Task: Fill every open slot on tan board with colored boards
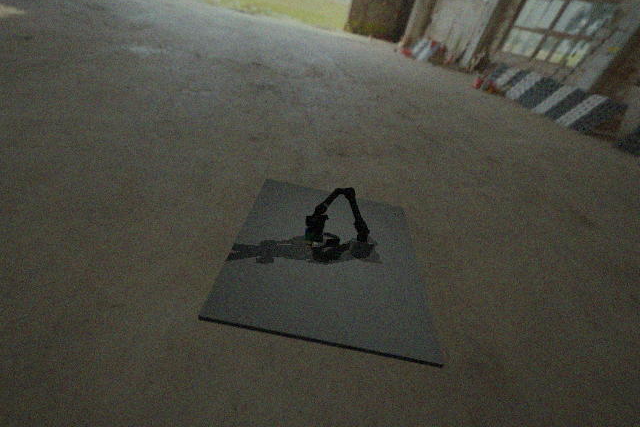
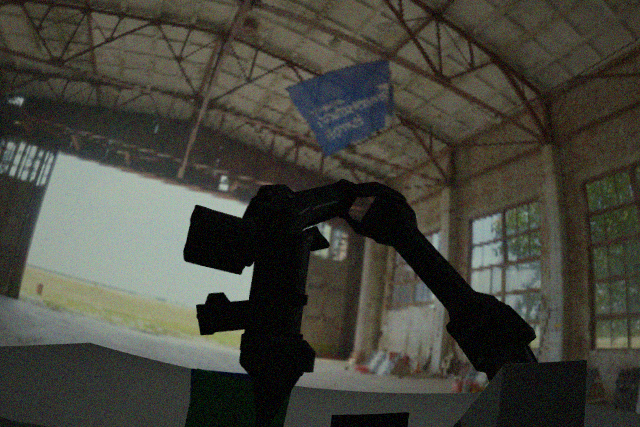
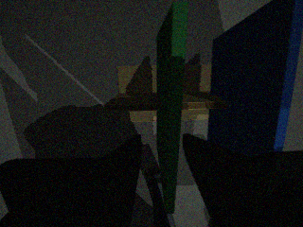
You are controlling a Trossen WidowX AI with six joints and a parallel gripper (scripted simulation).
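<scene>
Right, over to the wrist view, where the gripper (image 1: 314, 240) (image 2: 269, 412) (image 3: 162, 139) points down with its two dark fingers spread, one on either side of the green board (image 2: 219, 396) (image 3: 168, 113). Slivers of background show between the board and each fingertip, so the fingers are around it, pinching nothing. The green board stands upright and runs crosswise over the tan board (image 3: 137, 101), a dim brown strip passing beneath it from side to side. Its notch is out of sight, and whether it sits fully locked in the slot, we cannot tell. Off to the right of the picture, the blue board (image 3: 248, 90) is upright too, apart from the green one and near the right-hand end of the tan strip; whether it touches that strip is too dark to call. Now the exterior view: the arm (image 1: 346, 191) (image 2: 434, 267) arches up and over, bending down to the gripper in front of the green board, whose lower part runs out of the picture. A gray block (image 2: 542, 391) stands at the lower right. From the top, the arm makes a small dark arch over the gray platform (image 1: 325, 303), throwing a long shadow toward the platform's left edge.
</scene>
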